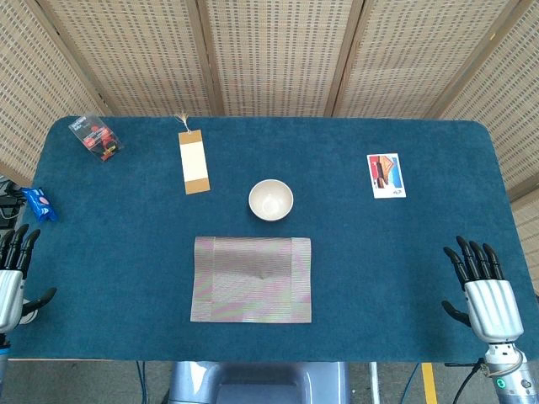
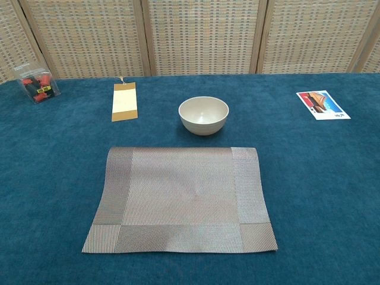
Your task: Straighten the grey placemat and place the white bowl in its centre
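Observation:
The grey placemat (image 1: 252, 279) (image 2: 180, 199) lies folded over near the table's front edge, its sides roughly square to it. Just behind the mat's far edge stands the white bowl (image 1: 270, 200) (image 2: 203, 115), upright and empty, on the blue cloth. My left hand (image 1: 12, 273) hovers at the table's front left corner, fingers spread, holding nothing. At the front right my right hand (image 1: 483, 290) is likewise spread and empty. Both hands are far from the mat and bowl, and neither shows in the chest view.
On the blue table (image 1: 404, 252): a tan bookmark (image 1: 194, 162) (image 2: 124, 101) left of the bowl, a small clear box with red pieces (image 1: 95, 137) (image 2: 38, 86) at the back left, a picture card (image 1: 386, 175) (image 2: 323, 104) on the right, and a blue packet (image 1: 39, 204) at the left edge.

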Controlling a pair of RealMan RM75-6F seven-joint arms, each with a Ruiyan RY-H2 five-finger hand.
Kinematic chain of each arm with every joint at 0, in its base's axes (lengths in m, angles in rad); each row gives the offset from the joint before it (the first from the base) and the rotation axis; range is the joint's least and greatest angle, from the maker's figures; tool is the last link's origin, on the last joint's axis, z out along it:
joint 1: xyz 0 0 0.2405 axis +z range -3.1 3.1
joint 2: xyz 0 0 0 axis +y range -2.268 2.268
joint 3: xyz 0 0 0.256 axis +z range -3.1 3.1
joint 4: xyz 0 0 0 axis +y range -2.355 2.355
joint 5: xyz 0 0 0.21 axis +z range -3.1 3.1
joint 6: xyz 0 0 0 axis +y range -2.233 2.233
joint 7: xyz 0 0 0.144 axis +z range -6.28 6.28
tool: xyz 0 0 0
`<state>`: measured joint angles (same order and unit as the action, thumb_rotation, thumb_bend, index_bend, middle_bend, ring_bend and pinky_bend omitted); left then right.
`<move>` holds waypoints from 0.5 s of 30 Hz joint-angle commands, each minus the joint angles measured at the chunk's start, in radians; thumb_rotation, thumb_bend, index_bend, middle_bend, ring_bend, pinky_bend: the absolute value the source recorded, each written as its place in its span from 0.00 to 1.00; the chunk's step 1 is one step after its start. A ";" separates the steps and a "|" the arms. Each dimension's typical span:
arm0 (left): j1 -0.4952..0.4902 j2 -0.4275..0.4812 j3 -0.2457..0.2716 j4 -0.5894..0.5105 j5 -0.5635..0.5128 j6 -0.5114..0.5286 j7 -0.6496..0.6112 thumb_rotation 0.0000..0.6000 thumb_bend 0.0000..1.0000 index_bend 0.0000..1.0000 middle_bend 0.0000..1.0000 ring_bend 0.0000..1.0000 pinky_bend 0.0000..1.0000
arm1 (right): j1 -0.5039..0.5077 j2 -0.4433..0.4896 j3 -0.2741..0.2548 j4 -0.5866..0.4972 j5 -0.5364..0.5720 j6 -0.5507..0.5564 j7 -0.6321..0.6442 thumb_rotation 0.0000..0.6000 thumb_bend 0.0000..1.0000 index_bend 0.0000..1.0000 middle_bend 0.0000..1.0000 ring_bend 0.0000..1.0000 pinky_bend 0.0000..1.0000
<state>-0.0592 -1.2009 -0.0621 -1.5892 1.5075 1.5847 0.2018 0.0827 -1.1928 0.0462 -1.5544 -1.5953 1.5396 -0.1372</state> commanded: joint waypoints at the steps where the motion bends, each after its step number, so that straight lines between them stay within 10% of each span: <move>1: -0.001 0.002 0.002 -0.004 -0.006 -0.009 0.004 1.00 0.05 0.00 0.00 0.00 0.00 | 0.000 0.000 0.000 -0.001 -0.002 0.003 0.000 1.00 0.05 0.15 0.00 0.00 0.00; 15: -0.011 0.002 0.004 -0.015 -0.031 -0.049 0.029 1.00 0.06 0.00 0.00 0.00 0.00 | 0.002 0.012 0.003 -0.007 0.008 -0.007 0.027 1.00 0.05 0.15 0.00 0.00 0.00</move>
<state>-0.0698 -1.1995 -0.0586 -1.6051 1.4771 1.5359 0.2305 0.0846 -1.1810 0.0489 -1.5615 -1.5889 1.5340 -0.1103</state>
